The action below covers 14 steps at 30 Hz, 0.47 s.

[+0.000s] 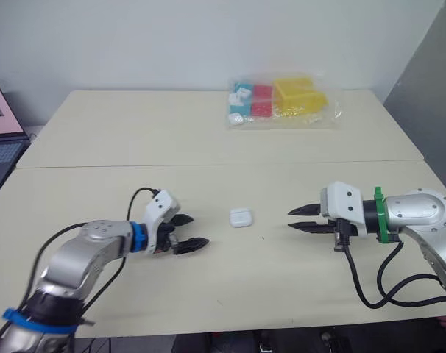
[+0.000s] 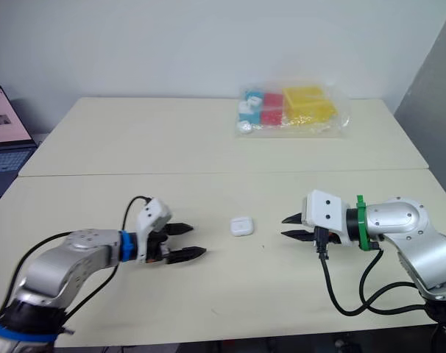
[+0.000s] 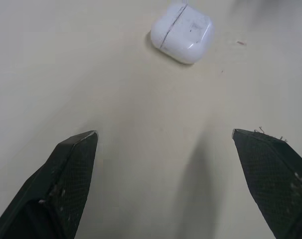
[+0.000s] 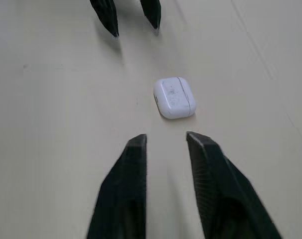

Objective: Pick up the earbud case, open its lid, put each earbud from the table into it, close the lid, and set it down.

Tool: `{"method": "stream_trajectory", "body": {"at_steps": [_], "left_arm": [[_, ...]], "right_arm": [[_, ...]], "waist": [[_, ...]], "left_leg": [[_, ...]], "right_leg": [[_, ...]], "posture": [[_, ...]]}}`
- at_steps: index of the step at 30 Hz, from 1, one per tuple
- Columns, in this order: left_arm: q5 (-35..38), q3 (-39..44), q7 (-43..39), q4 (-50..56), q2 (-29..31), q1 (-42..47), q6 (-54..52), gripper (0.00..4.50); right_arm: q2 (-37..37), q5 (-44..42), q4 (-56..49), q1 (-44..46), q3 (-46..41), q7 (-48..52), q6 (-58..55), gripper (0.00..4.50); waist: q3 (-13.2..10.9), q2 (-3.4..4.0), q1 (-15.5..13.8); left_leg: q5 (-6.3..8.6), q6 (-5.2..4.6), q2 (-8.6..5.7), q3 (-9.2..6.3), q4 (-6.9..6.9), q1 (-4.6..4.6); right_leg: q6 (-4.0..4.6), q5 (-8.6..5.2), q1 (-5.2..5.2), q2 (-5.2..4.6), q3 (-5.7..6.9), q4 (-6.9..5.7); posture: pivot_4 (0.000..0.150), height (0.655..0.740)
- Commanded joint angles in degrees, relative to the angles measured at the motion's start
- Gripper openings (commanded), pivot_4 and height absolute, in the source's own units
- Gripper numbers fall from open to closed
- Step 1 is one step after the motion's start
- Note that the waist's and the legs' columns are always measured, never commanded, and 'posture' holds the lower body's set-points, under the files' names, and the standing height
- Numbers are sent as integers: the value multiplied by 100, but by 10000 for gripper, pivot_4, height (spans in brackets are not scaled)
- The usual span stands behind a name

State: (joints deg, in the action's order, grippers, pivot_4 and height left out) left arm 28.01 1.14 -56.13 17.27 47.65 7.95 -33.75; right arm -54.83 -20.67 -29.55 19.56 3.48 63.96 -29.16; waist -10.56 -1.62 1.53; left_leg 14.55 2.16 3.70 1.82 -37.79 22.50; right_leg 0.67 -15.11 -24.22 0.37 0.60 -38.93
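Note:
The white earbud case (image 1: 241, 217) lies flat on the table with its lid closed, between my two grippers. My left gripper (image 1: 197, 232) is to its left, just above the table, fingers spread wide and open with nothing between them. In the left wrist view the case (image 3: 182, 31) lies ahead of the fingertips (image 3: 78, 149), untouched. My right gripper (image 1: 290, 219) points at the case from the right, open with a narrow gap and holding nothing. The right wrist view has the case (image 4: 174, 97) a short way beyond the gripper (image 4: 166, 137), and the left gripper's fingertips (image 4: 110, 22) farther on.
A clear plastic bag (image 1: 282, 103) with yellow, red and teal boxes and small white pieces lies at the back right of the table. An open laptop (image 1: 1, 132) stands off the table's left edge. A seam (image 1: 208, 165) runs across the tabletop.

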Motion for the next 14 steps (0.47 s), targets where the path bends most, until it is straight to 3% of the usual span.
{"method": "stream_trajectory", "body": {"at_steps": [1,6,14], "left_arm": [[-155,605,-382,616,172,-387,1188,45000],[-57,1168,-652,767,479,-995,1319,45000],[-125,1245,-734,807,626,-1135,1423,45000]], "right_arm": [[-293,-202,19,39,-380,350,209,26462],[-572,-259,346,16,-765,751,694,44551],[-684,-247,539,-114,-735,1002,1009,44551]], "waist": [[0,0,-13],[-1,0,-21],[-1,0,-43]], "left_leg": [[0,0,-2,1,0,2],[0,0,-4,7,1,3],[0,0,-3,9,0,0]], "right_leg": [[-1,-1,-1,-3,0,2],[-2,-3,-1,-22,4,6],[-1,-2,1,-22,10,2]], "posture": [[1500,7400],[1500,7400],[1500,7400]]}}
